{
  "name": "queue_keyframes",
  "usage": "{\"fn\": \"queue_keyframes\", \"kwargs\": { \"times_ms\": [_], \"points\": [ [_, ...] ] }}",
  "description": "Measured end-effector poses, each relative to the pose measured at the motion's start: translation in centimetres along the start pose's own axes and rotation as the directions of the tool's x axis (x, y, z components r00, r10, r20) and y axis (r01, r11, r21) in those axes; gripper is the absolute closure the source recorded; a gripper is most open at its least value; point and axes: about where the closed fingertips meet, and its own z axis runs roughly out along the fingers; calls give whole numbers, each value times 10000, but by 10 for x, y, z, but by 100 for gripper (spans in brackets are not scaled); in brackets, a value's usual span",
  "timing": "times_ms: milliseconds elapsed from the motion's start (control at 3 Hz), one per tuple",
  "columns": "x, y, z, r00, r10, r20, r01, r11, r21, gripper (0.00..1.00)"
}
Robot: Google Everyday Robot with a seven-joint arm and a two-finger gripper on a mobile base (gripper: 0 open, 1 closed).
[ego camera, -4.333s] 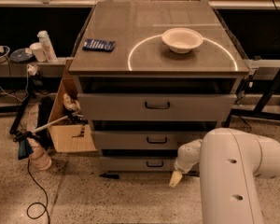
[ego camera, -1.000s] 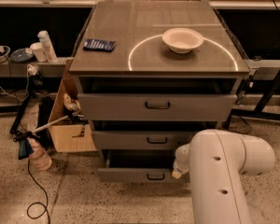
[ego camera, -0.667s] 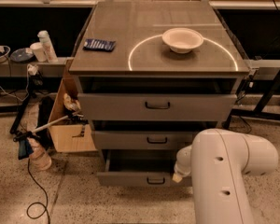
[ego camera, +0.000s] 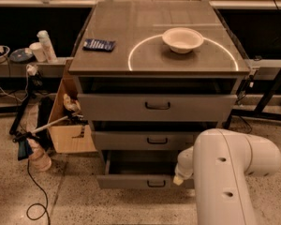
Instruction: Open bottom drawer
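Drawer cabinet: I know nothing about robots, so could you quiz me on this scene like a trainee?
1. True or false: the bottom drawer sticks out further than the middle drawer and the top drawer.
2. What sits inside the white ring on the cabinet top? A) a bowl B) a kettle C) a shoe
3. Where is the robot's tool?
Key: 1 true; 2 A; 3 low down, at the right end of the bottom drawer's front, beside the white arm.
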Motion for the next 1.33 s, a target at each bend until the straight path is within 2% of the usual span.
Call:
{"fn": "queue_keyframes", "kwargs": {
  "times_ms": [1333],
  "points": [
    [10, 12, -7, 9997, 216, 95, -216, 9998, -32, 100]
  ]
}}
